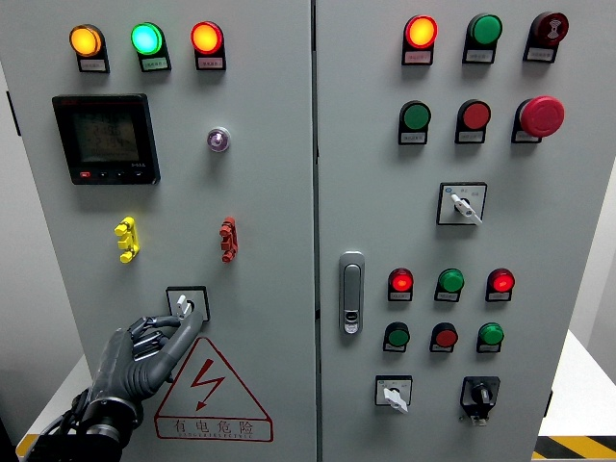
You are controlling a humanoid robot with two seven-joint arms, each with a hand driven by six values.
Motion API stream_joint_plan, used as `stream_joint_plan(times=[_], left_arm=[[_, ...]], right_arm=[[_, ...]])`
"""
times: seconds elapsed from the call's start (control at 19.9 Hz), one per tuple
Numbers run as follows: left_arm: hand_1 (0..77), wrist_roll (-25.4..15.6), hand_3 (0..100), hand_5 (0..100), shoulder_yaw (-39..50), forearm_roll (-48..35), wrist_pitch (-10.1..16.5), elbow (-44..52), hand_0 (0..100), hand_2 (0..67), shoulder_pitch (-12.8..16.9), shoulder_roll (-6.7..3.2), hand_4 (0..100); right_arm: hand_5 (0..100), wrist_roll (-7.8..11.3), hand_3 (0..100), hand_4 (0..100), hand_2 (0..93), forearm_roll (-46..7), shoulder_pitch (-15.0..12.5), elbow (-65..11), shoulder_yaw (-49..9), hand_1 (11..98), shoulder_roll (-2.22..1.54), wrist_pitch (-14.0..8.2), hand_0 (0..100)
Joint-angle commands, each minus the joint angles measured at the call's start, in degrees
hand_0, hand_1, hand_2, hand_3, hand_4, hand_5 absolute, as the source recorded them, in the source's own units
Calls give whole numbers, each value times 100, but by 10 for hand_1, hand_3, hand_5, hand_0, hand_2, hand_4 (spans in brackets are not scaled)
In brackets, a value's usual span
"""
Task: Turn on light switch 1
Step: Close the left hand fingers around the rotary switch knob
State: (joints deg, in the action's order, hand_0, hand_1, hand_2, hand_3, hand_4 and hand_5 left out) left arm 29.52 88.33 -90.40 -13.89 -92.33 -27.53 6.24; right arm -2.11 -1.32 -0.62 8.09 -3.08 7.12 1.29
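A small rotary switch [185, 304] with a white knob sits in a black-framed square on the left cabinet door, low down. My left hand [162, 337] comes up from the lower left, and its fingertips [191, 321] touch the knob inside the switch frame. The fingers are partly curled with one extended toward the knob, gripping it. My right hand is out of view.
Above the switch are a yellow toggle [126, 239], a red toggle [227, 239], a black display [106, 139] and three lit lamps. A red warning triangle [210, 387] is right of my hand. The right door carries a handle [352, 292], push buttons and more rotary switches.
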Motion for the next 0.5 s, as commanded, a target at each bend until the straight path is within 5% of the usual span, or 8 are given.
stream_joint_plan(times=[0.0,0.45], left_arm=[[578,1,906,873,0,4,-9,-5,0,448,-15,0,1000],[561,9,913,880,0,4,-96,-5,0,457,-77,0,1000]], right_arm=[[105,0,198,194,0,0,0,0,0,195,0,-5,0],[105,0,198,194,0,0,0,0,0,198,0,3,0]])
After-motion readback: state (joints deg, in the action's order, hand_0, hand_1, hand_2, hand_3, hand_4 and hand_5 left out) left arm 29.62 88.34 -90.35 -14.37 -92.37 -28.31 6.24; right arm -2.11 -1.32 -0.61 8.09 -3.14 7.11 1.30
